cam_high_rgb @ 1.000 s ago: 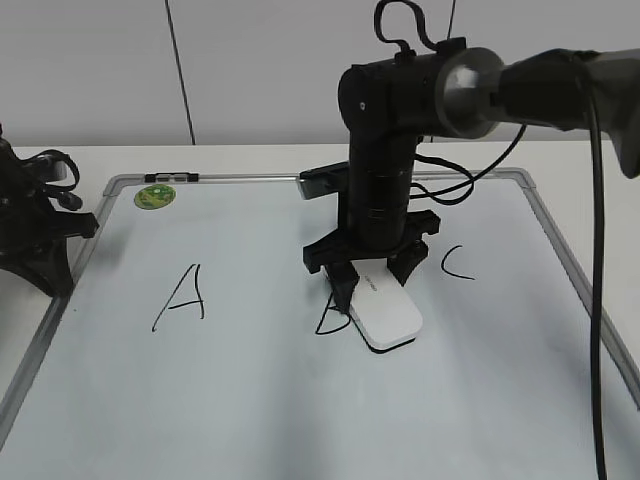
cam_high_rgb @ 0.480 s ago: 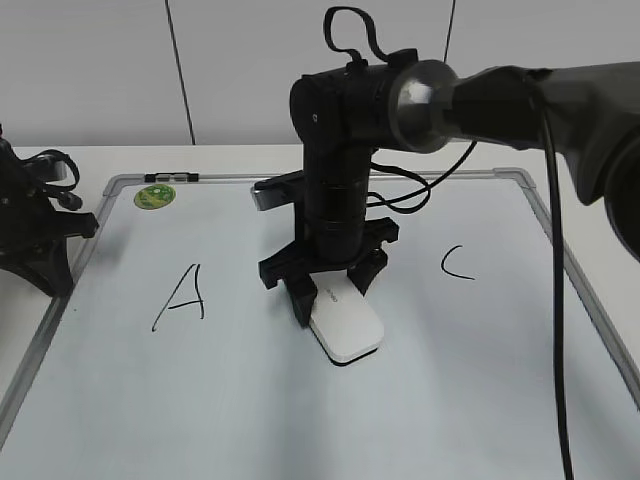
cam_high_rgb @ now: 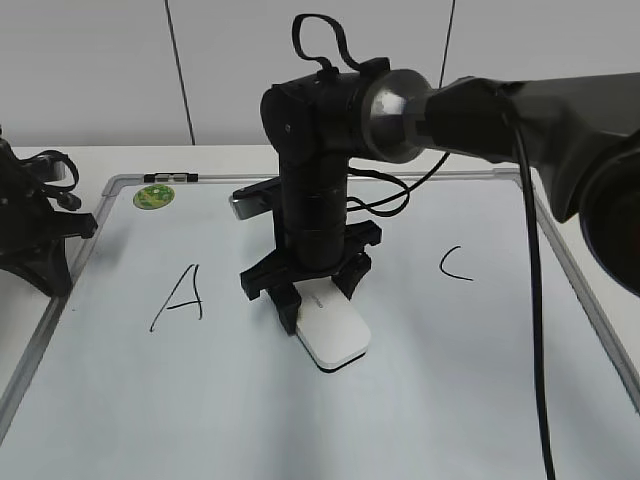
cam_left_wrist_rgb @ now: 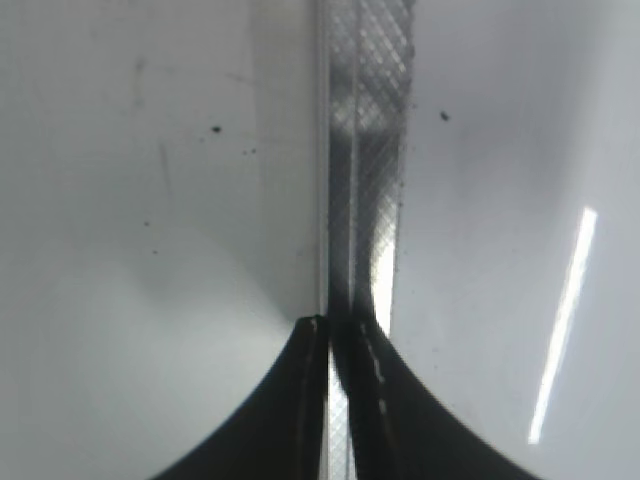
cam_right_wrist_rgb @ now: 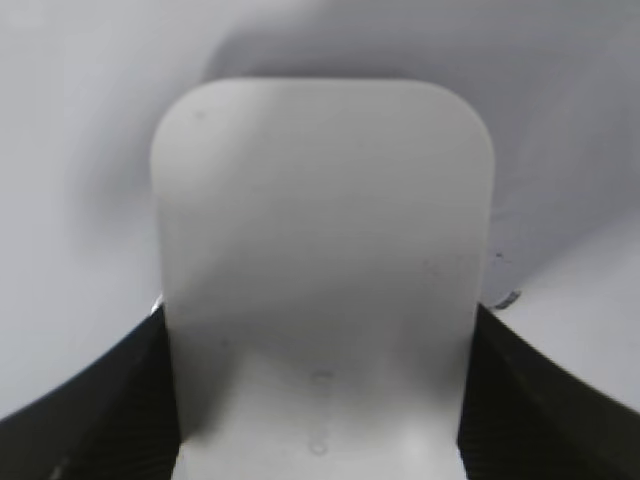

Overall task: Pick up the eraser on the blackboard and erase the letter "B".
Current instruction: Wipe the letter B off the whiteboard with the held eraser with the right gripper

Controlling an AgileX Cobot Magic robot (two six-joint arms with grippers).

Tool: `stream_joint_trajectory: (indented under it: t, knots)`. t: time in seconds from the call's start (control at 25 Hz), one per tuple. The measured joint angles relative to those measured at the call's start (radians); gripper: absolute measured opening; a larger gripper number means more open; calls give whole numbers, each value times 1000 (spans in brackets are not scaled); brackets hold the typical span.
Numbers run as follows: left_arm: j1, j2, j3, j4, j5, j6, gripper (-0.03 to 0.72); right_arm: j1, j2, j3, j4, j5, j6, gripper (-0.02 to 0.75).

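Right gripper (cam_high_rgb: 314,290) clamped on the eraser (cam_high_rgb: 331,337), pad flat on the blackboard (cam_high_rgb: 450,400) between "A" (cam_high_rgb: 179,297) and "C" (cam_high_rgb: 455,263). No trace of the letter "B" showing: wiped or hidden under the eraser, impossible to say. Left gripper (cam_left_wrist_rgb: 338,325) pinched together, idle at the frame.

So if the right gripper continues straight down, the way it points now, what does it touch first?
The right gripper points down, shut on the eraser. The eraser seems already to touch the blackboard, so the board comes first.
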Motion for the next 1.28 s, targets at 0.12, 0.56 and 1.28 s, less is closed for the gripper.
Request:
stream_joint_trajectory:
  t: [0.12,0.56,1.28]
  knots:
    - [0,0,0,0,-2,0,43,2,0,0,-12,-2,12,518]
    - [0,0,0,4,-2,0,43,-8,0,0,-3,-4,16,518]
    - [0,0,0,4,-3,0,43,-98,-11,17,-3,-17,16,518]
